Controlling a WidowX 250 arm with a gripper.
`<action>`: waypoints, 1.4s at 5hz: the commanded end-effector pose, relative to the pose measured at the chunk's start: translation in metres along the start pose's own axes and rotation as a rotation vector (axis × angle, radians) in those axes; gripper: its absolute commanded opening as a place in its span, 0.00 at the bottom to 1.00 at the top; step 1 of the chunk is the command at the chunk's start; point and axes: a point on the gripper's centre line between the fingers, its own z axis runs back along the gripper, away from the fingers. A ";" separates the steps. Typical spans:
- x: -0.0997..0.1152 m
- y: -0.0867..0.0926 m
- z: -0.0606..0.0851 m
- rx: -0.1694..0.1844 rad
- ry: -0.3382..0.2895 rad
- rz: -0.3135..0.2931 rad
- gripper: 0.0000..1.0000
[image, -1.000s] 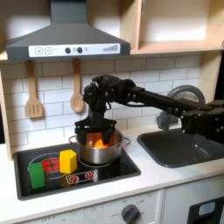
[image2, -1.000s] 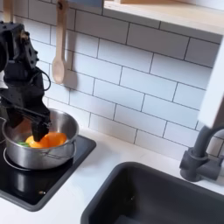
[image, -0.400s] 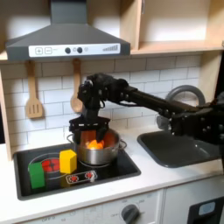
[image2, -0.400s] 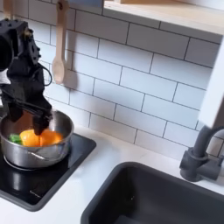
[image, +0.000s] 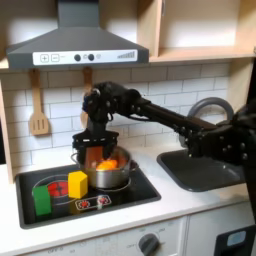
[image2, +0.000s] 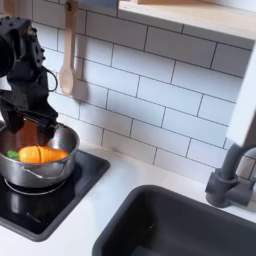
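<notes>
The counter (image: 190, 205) carries a dark sink (image: 212, 168) at the first exterior view's right and a black stovetop (image: 120, 195) at its left, and the work in hand is all on the stovetop. There the silver pot (image: 104, 172) sits on the hob toward the stovetop's right half, upright, with orange food (image2: 48, 154) and a bit of green lying inside it in the second exterior view. The end effector (image2: 28, 128) is down at the pot's mouth, its fingers straddling the near rim or just inside it; they do not pinch the rim but merely hang over the contents, and the spread between them is wide, though partly hidden by the arm's dark body. Judged from how things lie, the pot is placed on the burner and filled, and the arm's business with it is not finished, since the end effector is low on it rather than lifted clear. To the pot's left in the first exterior view stand a yellow block (image: 77, 183) and a green block (image: 42, 197), well apart from the end effector and untouched. Two wooden utensils (image: 38, 105) hang on the tiled wall.
</notes>
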 end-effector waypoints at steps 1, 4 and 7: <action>0.004 0.004 -0.001 0.004 0.001 0.024 1.00; -0.015 -0.017 -0.004 -0.038 0.022 -0.040 1.00; -0.033 -0.046 0.000 -0.080 0.036 -0.104 1.00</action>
